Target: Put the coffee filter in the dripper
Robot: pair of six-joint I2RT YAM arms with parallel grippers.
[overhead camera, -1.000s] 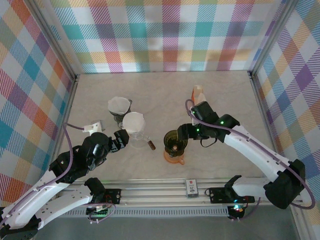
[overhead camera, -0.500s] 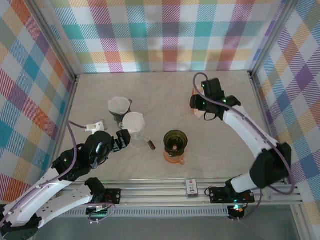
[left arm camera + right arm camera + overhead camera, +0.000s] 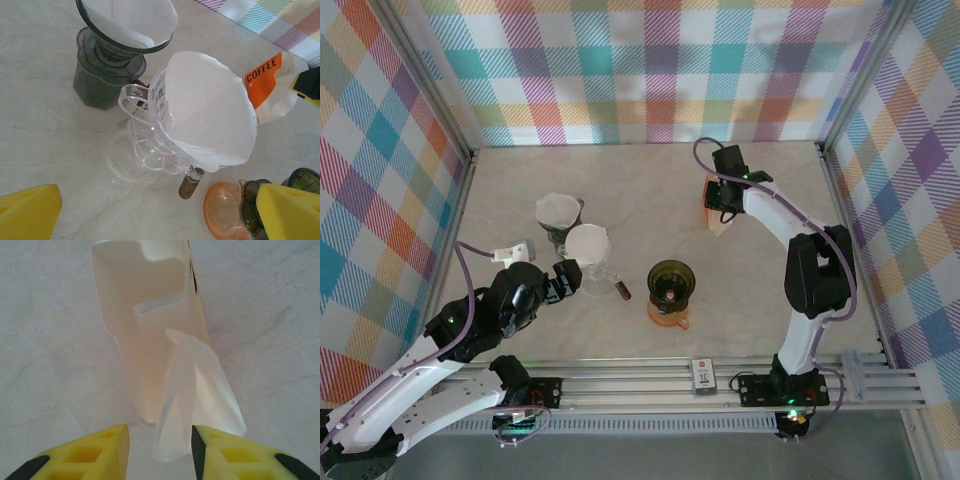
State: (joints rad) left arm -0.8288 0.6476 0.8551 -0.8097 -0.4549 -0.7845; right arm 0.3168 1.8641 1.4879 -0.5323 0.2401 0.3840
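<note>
Three drippers stand on the tabletop (image 3: 620, 180). The dark green dripper (image 3: 107, 60), farthest from the arm bases, holds a white paper cone. The clear dripper (image 3: 150, 135) just beside it holds another, whose rim flares above the transparent wall. A small brown object (image 3: 187, 186) lies at the clear dripper's foot; what it is cannot be told. The third, a green dripper (image 3: 671, 282), sits on an orange saucer (image 3: 668, 318) near the middle of the tabletop. Its bowl looks dark inside.

The coffee filter (image 3: 200, 390) is well apart from that dripper, at the far right of the tabletop. It sticks out of the open cream coffee packet (image 3: 145, 315). It is thin, white and slightly translucent, folded flat into a narrow wedge with a crease along its length and a soft, uneven near edge.

The right fingers (image 3: 107, 450) stand apart on either side of the filter's near corner. Bare tabletop shows between one of them and the paper, so they are not pinching it. The left fingers (image 3: 30, 210) are spread wide near the clear dripper and hold nothing.
</note>
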